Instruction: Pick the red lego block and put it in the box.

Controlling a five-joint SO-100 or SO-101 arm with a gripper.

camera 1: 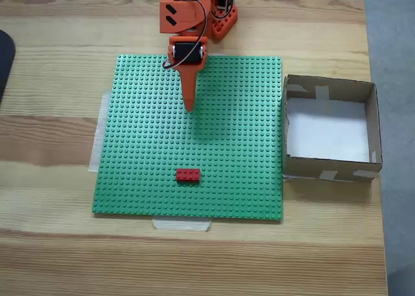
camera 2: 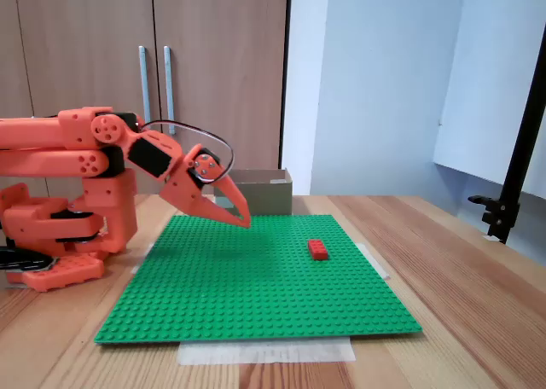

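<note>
- Red lego block [camera 1: 188, 175] is sitting on the green baseplate [camera 1: 246, 114], toward the plate's near edge in the top-down fixed view, a little left of the plate's centre line
- Orange gripper [camera 1: 189, 106] is pointing down the picture in that view, tip hanging over the upper half of the plate; block is lying almost straight ahead of the tip, well apart from it
- Side-on fixed view: gripper [camera 2: 245, 222] is hovering above the studs, angled downward, not touching the plate; block [camera 2: 318, 249] is lying to its right there, flat on the plate
- Block's long axis is running left-right in the top-down view, i.e. crosswise to the line the gripper is pointing along
- Judgement: the reach is mostly a straight extension forward plus a drop; little sideways correction looks needed
- Judgement: how the jaws will meet the block's sides depends on wrist roll, which I can't read from here
- Jaws are looking closed to a single point in both fixed views, nothing between them
- Box [camera 1: 373, 124] is sitting just off the plate's right edge in the top-down view, white floor showing, well apart from the block
</note>
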